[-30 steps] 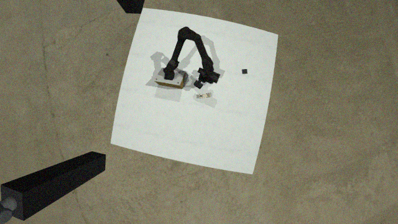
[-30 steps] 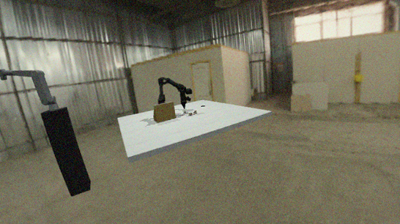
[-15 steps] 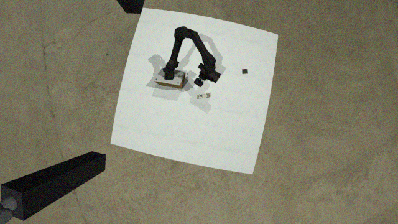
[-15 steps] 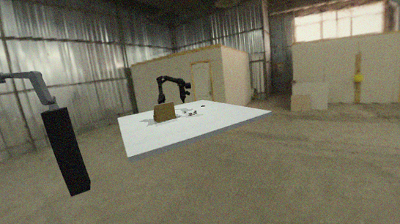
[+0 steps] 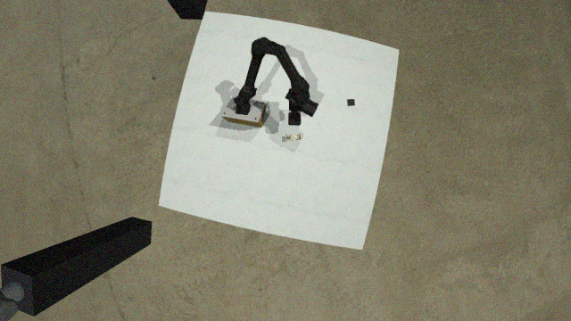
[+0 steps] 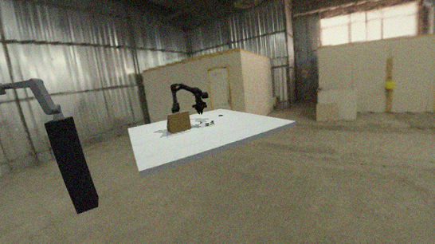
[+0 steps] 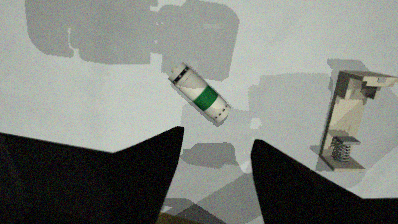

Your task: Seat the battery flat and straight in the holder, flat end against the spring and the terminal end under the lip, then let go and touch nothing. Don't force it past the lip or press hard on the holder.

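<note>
The battery, pale with a green band, lies on its side on the table, outside the holder. Its terminal end faces the upper left in the wrist view, its flat end the lower right. The holder stands at the right in that view, empty, with its lip at the top and its spring at the bottom. My gripper is partly open and empty, above the table. In the wrist view the battery is just beyond the fingertips. In the top and exterior views the two are too small to tell apart surely.
The white table carries my arm's box-like base. A small dark square lies away from the arm. A black pillar stands off the table, with a grey arm on top.
</note>
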`<state>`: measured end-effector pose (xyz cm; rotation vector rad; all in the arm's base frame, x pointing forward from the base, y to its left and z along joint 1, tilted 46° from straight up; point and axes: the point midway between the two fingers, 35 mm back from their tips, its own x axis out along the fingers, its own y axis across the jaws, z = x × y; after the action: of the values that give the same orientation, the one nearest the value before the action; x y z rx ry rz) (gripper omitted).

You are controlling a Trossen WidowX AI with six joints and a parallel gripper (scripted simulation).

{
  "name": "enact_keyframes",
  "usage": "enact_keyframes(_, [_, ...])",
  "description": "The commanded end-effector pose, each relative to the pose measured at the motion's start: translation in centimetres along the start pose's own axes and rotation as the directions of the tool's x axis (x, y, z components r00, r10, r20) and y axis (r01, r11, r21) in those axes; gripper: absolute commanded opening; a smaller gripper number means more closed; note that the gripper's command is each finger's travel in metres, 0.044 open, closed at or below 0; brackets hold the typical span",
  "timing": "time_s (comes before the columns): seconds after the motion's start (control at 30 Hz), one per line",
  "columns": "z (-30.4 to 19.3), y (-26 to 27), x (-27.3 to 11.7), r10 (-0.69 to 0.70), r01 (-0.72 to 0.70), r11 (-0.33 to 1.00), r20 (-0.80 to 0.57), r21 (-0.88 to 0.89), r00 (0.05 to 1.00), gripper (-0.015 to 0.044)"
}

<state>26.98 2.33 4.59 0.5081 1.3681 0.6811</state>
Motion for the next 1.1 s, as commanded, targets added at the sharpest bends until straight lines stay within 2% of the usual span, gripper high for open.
enact_keyframes(0.0, [0.2,0.9,3.0,0.012,-0.012,0.78,-0.003,-0.625,1.0,0.0227])
enact_keyframes(0.07, [0.3,1.3,3.8,0.015,-0.012,0.625,-0.004,-0.781,1.0,0.0227])
enact_keyframes(0.13, [0.3,1.4,4.2,0.016,-0.012,0.561,-0.004,-0.828,1.0,0.0227])
enact_keyframes(0.67, [0.3,1.4,4.2,0.016,-0.012,0.561,-0.004,-0.828,1.0,0.0227])
enact_keyframes(1.07, [0.4,1.3,6.0,0.014,-0.011,0.561,-0.004,-0.828,1.0,0.0227])
